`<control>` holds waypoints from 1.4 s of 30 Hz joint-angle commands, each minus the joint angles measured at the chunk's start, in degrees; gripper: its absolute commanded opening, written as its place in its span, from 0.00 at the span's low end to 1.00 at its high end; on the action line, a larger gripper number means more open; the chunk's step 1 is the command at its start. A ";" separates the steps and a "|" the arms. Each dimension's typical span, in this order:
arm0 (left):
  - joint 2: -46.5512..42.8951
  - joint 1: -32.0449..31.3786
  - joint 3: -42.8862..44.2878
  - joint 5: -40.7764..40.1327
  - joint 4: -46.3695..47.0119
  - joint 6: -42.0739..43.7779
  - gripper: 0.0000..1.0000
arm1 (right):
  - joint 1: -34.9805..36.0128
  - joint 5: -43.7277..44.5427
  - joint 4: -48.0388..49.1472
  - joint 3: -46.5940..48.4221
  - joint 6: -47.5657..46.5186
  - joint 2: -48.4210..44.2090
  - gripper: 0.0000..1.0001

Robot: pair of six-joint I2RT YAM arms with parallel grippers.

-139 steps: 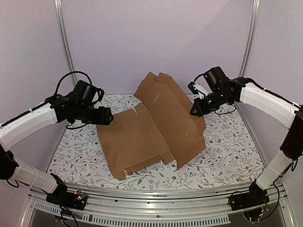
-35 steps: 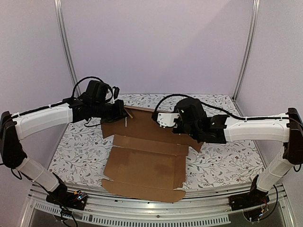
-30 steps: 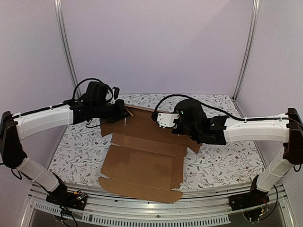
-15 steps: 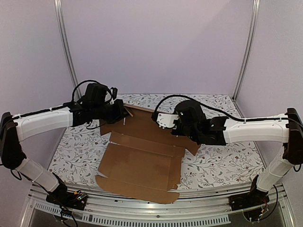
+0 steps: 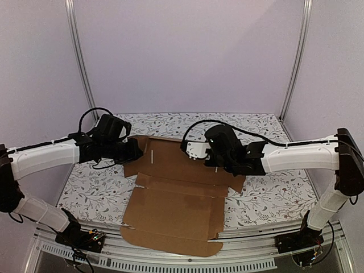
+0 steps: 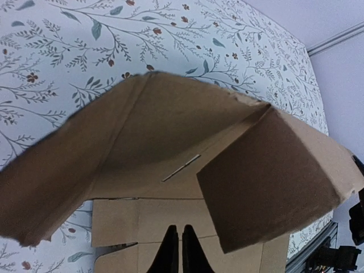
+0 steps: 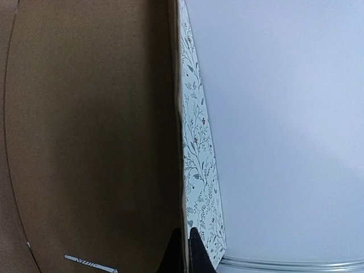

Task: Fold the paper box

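Observation:
The paper box (image 5: 176, 193) is a brown die-cut sheet lying mostly flat mid-table, its near edge over the front rail. My left gripper (image 5: 135, 153) hovers at the sheet's far left corner. In the left wrist view its fingers (image 6: 177, 250) stand shut above the sheet (image 6: 142, 216) with nothing between them, and two flaps (image 6: 273, 170) rise towards the camera. My right gripper (image 5: 218, 162) holds the sheet's raised far edge well above the table, mostly hidden by its wrist. The right wrist view shows the gripper (image 7: 184, 250) shut on a raised edge of the cardboard (image 7: 85, 142).
The floral table cover (image 5: 273, 187) shows on both sides of the sheet. A metal rail (image 5: 256, 233) runs along the near edge. Purple walls and two upright posts (image 5: 78, 62) close the back.
The sheet has slid towards the near edge and lies flatter. My left gripper has dropped and moved slightly right and towards the near edge. The right gripper moved slightly left with the edge.

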 commanded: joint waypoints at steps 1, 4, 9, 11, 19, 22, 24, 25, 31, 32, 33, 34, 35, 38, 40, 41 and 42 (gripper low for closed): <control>-3.21 -0.24 -2.68 -4.19 -5.21 2.80 0.06 | -0.88 -0.22 -4.28 2.96 2.23 1.57 0.00; -5.00 -0.24 -4.16 -4.75 -5.93 3.28 0.09 | -1.59 -0.92 -6.97 4.70 4.00 1.93 0.00; -6.71 -0.24 -6.28 -6.38 -6.99 4.30 0.10 | -3.05 -3.55 -11.22 7.00 6.79 2.01 0.00; -7.34 -0.24 -7.26 -7.15 -6.90 4.48 0.10 | -3.83 -5.28 -12.51 7.47 7.41 1.81 0.00; -6.98 -0.27 -11.64 -8.26 -1.21 3.99 0.13 | -7.05 -13.38 -17.25 9.00 12.31 0.04 0.00; -5.51 -0.28 -12.12 -9.43 0.77 3.62 0.12 | -7.79 -16.35 -18.71 9.48 14.10 -0.77 0.00; -4.21 -0.24 -12.27 -10.71 1.76 3.68 0.12 | -8.13 -17.80 -19.72 9.64 15.51 -1.11 0.00; -3.54 -0.24 -12.12 -11.11 2.05 3.76 0.13 | -8.20 -18.22 -19.99 9.61 15.94 -1.25 0.00; 1.54 -0.33 -11.54 -14.34 4.02 3.61 0.12 | -8.36 -19.53 -20.64 9.30 17.32 -2.17 0.00; 2.25 -0.33 -11.56 -15.03 4.11 3.39 0.12 | -8.36 -19.59 -20.64 9.25 17.56 -2.31 0.00; 2.82 -0.33 -11.54 -15.27 4.38 3.35 0.12 | -8.36 -19.73 -20.69 9.14 17.69 -2.53 0.00; 3.43 -0.33 -11.51 -15.33 4.50 3.37 0.12 | -8.38 -19.70 -20.77 9.08 17.75 -2.62 0.00; 3.96 -0.34 -11.48 -15.34 4.51 3.29 0.12 | -8.32 -19.66 -20.83 8.96 17.72 -2.66 0.00; 5.12 -0.42 -11.38 -15.27 4.32 3.25 0.08 | -8.33 -19.33 -20.82 8.85 18.00 -2.68 0.00; 5.63 -0.48 -11.52 -14.72 4.19 3.16 0.05 | -8.37 -19.31 -20.79 8.81 18.13 -2.59 0.00; 5.91 -0.50 -11.56 -14.36 3.90 3.00 0.04 | -8.40 -19.31 -20.71 8.85 18.19 -2.52 0.00; 6.25 -0.50 -11.52 -13.65 3.78 2.93 0.02 | -8.33 -19.30 -20.69 8.85 18.23 -2.38 0.00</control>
